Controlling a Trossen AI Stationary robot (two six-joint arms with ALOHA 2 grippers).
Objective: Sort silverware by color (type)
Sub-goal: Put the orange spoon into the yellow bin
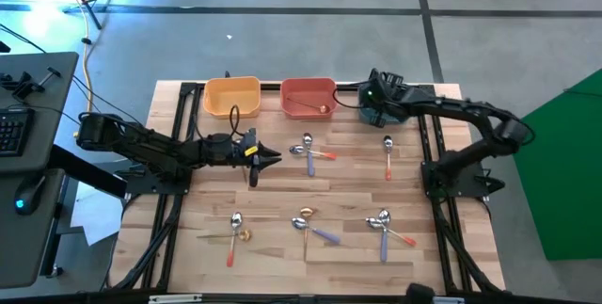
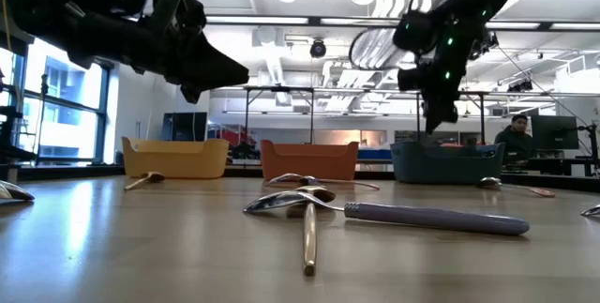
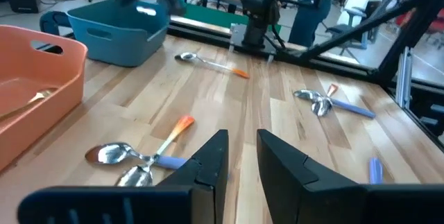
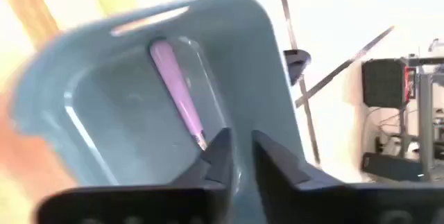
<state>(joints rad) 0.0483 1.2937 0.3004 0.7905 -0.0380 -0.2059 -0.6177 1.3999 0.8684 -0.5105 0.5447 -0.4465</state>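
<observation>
1. Right, the pale slatted wooden table [image 1: 282, 191] carries everything, smooth and flat, with spoons scattered across it.
2. At the far edge, the teal square plastic bin [image 4: 263, 78] has glossy rounded walls. The red-orange square plastic bin [image 1: 308, 97] sits beside it.
3. The right gripper [image 4: 239, 135] hangs over the teal bin, fingers drawn nearly together and holding a spoon.
4. The left gripper [image 1: 271, 158] hovers mid-table above the wood, its fingers a narrow slit apart and holding nothing.
5. Here's the key relation: the crossed pair of silver-bowled spoons, one orange-handled, one purple-handled [image 1: 308, 149], lies just ahead of the left gripper, towards the right arm's side. Their handles splay apart, the polished bowls almost touching. The left arm is clearly nearer, and I'd guess the slim handles call for a pinch across their width.
6. In the right gripper, a purple-handled spoon [image 4: 177, 92] hangs over the teal bin, matte handle, shiny neck.
</observation>
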